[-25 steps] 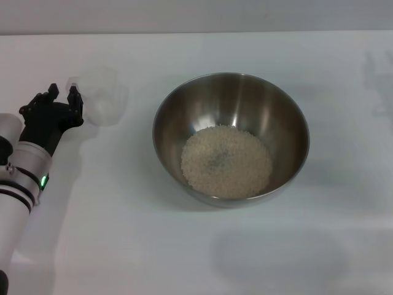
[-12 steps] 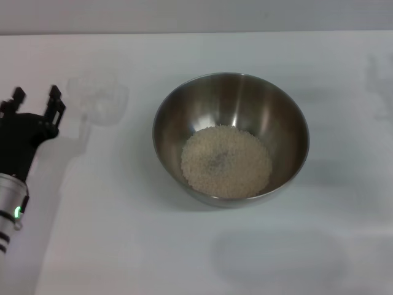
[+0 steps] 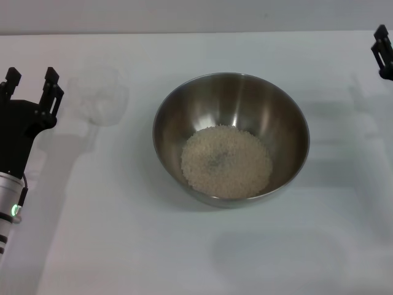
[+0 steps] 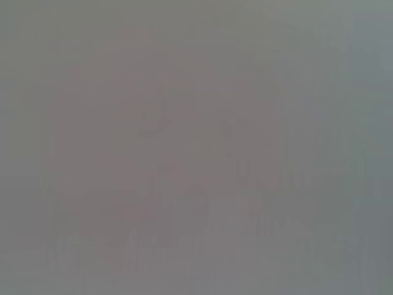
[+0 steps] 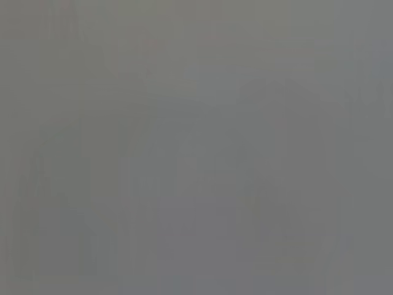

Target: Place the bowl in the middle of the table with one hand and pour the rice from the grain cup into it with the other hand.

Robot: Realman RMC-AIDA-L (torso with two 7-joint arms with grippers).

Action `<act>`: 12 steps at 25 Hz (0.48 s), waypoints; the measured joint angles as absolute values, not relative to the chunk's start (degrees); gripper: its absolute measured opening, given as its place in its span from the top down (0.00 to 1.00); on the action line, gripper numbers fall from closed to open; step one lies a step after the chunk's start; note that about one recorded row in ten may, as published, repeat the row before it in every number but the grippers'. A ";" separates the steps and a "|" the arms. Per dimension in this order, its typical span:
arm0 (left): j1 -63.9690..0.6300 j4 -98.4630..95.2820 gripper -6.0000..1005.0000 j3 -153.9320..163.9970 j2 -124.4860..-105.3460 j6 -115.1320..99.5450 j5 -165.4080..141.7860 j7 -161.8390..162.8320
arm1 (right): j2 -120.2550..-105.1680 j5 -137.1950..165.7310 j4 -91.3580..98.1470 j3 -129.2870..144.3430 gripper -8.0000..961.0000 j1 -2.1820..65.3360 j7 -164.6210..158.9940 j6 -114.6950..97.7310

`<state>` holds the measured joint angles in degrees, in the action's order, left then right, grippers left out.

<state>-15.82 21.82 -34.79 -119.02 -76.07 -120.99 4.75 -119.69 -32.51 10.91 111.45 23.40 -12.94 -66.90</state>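
Observation:
The steel bowl [image 3: 231, 139] stands in the middle of the white table [image 3: 123, 233] with a pale heap of rice [image 3: 226, 161] in its bottom. The clear grain cup [image 3: 98, 96] stands upright on the table left of the bowl and looks empty. My left gripper [image 3: 31, 81] is open and empty at the left edge, a little left of the cup and apart from it. My right gripper [image 3: 384, 49] shows only as black fingertips at the far right edge, well away from the bowl. Both wrist views show only flat grey.
The table's far edge [image 3: 196, 32] runs across the top of the head view. Shadows of the arms lie on the table at left and right.
My left gripper has let go of the cup and drawn back to the left, away from it. The right gripper's fingertips have come into view at the right edge.

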 joint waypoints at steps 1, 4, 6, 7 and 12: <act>-15.59 21.96 0.33 -35.05 -119.02 -76.45 -120.99 5.13 | -119.69 -32.54 10.81 111.17 0.49 22.91 -12.98 -67.09; -15.44 22.11 0.33 -35.34 -119.03 -76.71 -120.90 5.27 | -119.69 -32.70 10.60 111.14 0.38 22.76 -12.93 -67.37; -15.67 22.05 0.33 -35.47 -119.06 -76.85 -120.83 5.28 | -119.69 -32.73 10.52 111.17 0.31 22.72 -12.54 -67.95; -15.83 21.96 0.33 -35.47 -119.07 -76.84 -120.80 5.29 | -119.70 -32.70 10.52 111.21 0.28 22.71 -12.32 -68.31; -16.57 21.77 0.33 -35.33 -119.09 -76.54 -120.81 5.28 | -119.75 -32.69 10.45 111.16 0.28 22.63 -12.02 -69.09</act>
